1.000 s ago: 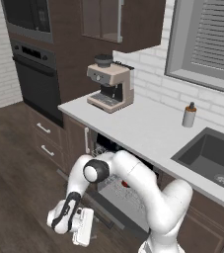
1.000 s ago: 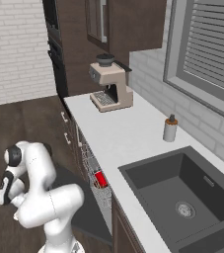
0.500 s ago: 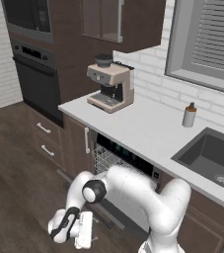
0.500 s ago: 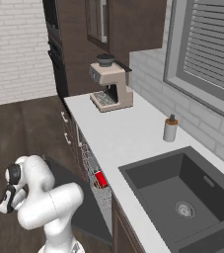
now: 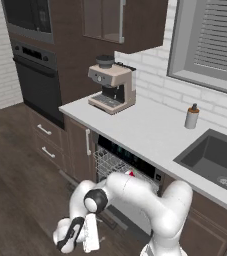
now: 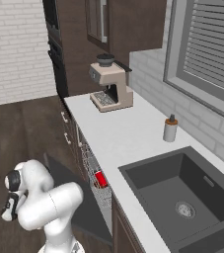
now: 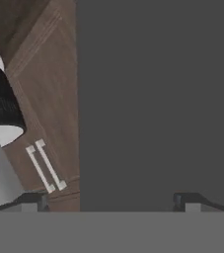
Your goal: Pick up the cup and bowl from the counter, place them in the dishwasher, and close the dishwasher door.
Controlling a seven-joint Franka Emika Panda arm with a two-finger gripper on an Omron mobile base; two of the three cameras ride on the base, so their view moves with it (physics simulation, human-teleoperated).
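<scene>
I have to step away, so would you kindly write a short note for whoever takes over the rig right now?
Hand: open, holding nothing, low in front of the lowered dishwasher door.
Cup: already in the dishwasher rack.
Bowl: cannot be made out, so check it is loaded.
Counter: carries just the coffee machine and soap bottle.
Left: swing the door up and shut.

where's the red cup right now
The cup sits in the dishwasher's wire rack under the counter, just left of the sink in the right base view, above the lowered dishwasher door.
</scene>
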